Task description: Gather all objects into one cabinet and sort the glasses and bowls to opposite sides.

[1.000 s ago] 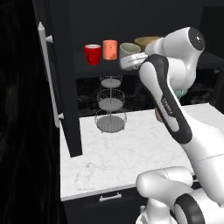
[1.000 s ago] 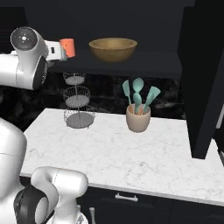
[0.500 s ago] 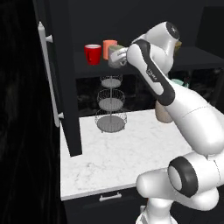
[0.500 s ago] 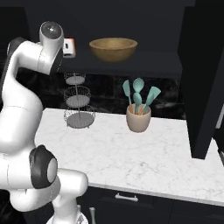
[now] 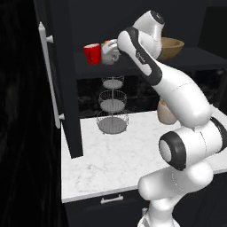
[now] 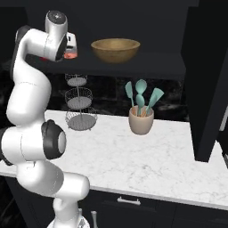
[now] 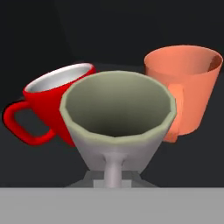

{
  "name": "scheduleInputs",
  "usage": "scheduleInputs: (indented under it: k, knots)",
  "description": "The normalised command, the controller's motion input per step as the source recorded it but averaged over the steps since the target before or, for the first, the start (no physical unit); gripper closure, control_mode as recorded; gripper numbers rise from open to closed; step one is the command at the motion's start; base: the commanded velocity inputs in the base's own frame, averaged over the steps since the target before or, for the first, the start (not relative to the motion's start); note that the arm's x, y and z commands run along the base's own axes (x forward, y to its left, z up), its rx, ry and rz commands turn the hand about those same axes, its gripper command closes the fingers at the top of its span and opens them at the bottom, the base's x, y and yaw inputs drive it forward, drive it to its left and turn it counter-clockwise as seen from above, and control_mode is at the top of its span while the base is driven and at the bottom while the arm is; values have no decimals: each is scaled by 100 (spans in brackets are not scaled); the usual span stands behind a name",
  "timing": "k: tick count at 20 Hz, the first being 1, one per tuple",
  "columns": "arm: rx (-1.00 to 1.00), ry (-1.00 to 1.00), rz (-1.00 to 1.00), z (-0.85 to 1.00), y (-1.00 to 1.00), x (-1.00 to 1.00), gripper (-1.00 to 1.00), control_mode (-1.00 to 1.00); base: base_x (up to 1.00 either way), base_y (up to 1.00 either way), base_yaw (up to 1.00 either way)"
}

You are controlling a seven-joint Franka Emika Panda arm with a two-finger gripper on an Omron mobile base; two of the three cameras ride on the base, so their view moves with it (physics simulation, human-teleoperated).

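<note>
Gripper (image 5: 111, 52) is up at the cabinet (image 5: 66, 66) shelf, jaws pinched on the grey-beige cup (image 7: 118, 118). Red cup (image 7: 52, 103) sits just behind it to one side, salmon-orange cup (image 7: 186, 89) on the other; wooden bowl (image 6: 116, 49) well apart along the shelf.

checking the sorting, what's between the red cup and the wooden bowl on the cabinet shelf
The hand with the grey-beige cup, and the salmon-orange cup beside it; red cup left, wooden bowl right, in both base views.

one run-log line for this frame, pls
phase: placing cup on shelf | gripper: shut on grey-beige cup | red cup, salmon-orange cup: on cabinet shelf, left side | wooden bowl: shelf, right
</note>
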Motion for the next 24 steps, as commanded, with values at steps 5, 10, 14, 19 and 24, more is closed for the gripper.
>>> scheduleInputs:
  k: [5,10,14,19,24]
  knots:
    - [0,5,0,-9,19,51,100,-100,0,0,0]
    - [0,2,0,-16,15,44,100,-100,0,0,0]
    - [0,0,0,-28,5,3,100,-100,0,0,0]
    - [0,0,0,-51,0,-32,100,-100,0,0,0]
    - [0,0,0,-54,0,-29,-100,-100,0,0,0]
